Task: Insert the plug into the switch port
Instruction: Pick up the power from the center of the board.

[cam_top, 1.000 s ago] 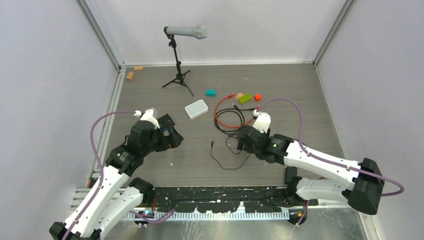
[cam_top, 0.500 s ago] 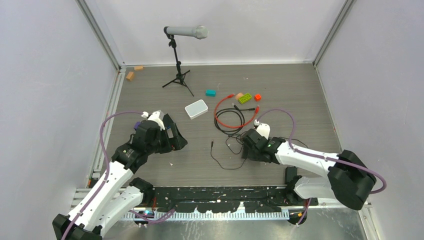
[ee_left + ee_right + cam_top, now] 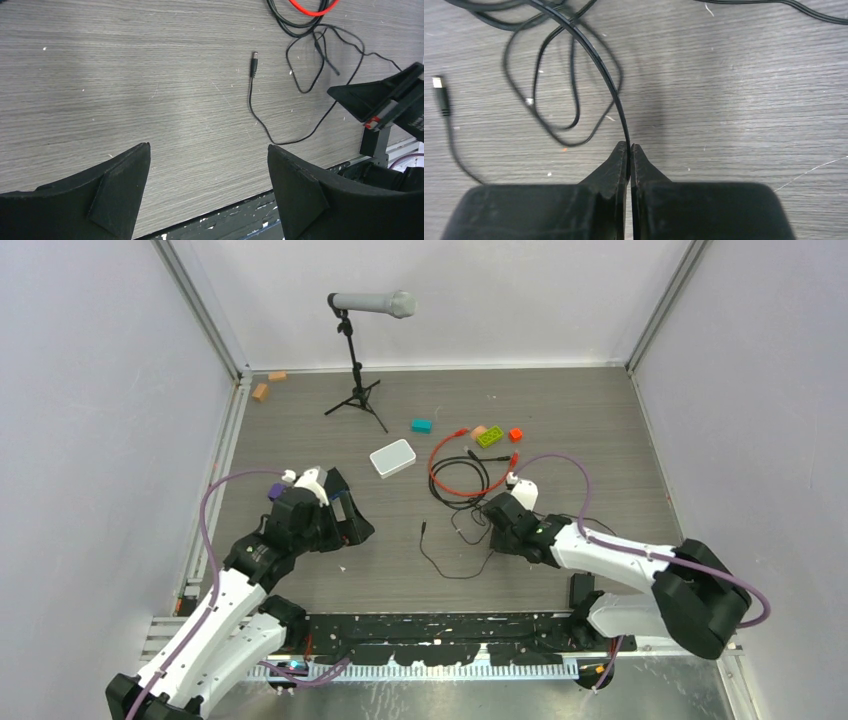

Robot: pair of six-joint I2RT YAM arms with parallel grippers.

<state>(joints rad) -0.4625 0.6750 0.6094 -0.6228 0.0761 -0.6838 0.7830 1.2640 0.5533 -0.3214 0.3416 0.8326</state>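
A thin red cable (image 3: 445, 468) lies in a loop at mid table, with one plug (image 3: 461, 430) at its far end and another red end (image 3: 514, 456) beside my right wrist. In the left wrist view only a piece of the red cable (image 3: 310, 7) shows at the top edge. No view shows the switch port. My right gripper (image 3: 492, 538) (image 3: 629, 147) is low over the table, shut on a black cable (image 3: 616, 100), not the red one. My left gripper (image 3: 350, 525) (image 3: 207, 147) hovers at the left, open, with bare tabletop between its fingers.
A thin black lead with a barrel tip (image 3: 425, 527) (image 3: 254, 62) trails across the near table. A white rounded box (image 3: 392, 458), a teal block (image 3: 421, 425), small coloured bricks (image 3: 490, 436) and a microphone stand (image 3: 357, 370) are farther back. The black front rail (image 3: 440, 625) borders the near edge.
My right gripper has gone from open to shut, pinching the black cable, after the arm drew in slightly. My left gripper drifted a little right and toward me and stays open.
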